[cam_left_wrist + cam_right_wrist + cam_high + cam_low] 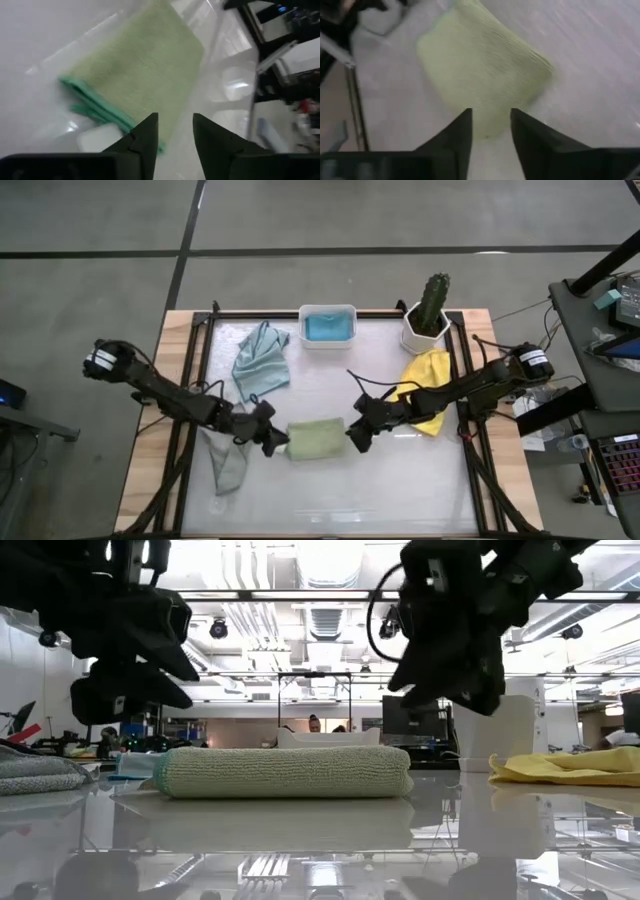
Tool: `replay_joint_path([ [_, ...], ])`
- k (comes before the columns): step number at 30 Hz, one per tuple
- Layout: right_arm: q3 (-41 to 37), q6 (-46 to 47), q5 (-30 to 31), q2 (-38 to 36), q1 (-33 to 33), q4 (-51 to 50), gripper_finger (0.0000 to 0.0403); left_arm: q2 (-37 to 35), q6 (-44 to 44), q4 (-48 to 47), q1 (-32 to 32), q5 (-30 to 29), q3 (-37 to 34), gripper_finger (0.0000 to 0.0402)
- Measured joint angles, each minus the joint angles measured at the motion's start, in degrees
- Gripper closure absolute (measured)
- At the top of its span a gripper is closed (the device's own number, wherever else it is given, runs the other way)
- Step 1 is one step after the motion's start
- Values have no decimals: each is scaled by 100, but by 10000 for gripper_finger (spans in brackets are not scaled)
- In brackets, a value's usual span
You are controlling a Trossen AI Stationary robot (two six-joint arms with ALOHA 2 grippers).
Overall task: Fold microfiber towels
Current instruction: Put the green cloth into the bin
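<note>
Both pairs of jaws stand partly apart with nothing between them: the left gripper point(272, 442) shows a clear gap between its two dark fingers point(142, 142) in its wrist view, and the right gripper point(353, 435) shows the same gap between its fingers point(460, 137) in its own, with only bare tabletop or cloth seen through each gap. The sage green towel point(317, 439) lies folded into a flat rectangle on the white table point(400, 490), directly between the two grippers, one short end just ahead of the left jaws and the other just ahead of the right jaws; neither grips it. In the low view the folded towel point(285, 772) rests flat on the surface while the left gripper point(135, 665) and the right gripper point(450, 650) hang above its two ends, clear of the cloth. The grey towel point(227, 465) lies crumpled behind the left jaws, under that arm and toward the table's edge. The yellow towel point(425, 395) lies rumpled behind the right jaws, partly under that arm. Beyond the left jaws, toward the far side of the table, sits the pale blue-grey towel point(261, 360) in a loose heap. The bright blue towel point(327, 327) lies inside the white tub point(327, 309) at the far edge, beside a potted cactus point(431, 310).
</note>
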Motion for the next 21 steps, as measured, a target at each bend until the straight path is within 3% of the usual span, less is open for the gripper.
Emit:
replay_joint_path([
  [6, -13, 314, -2, 11, 0, -153, 198, 229, -689, 81, -65, 188, 2, 228],
  [13, -26, 458, 41, 160, 2, -146, 142, 666, -1411, -27, -36, 261, 0, 145],
  [21, -30, 623, -16, 740, 26, 481, 127, 1388, -1513, 1000, -26, 266, 37, 128],
])
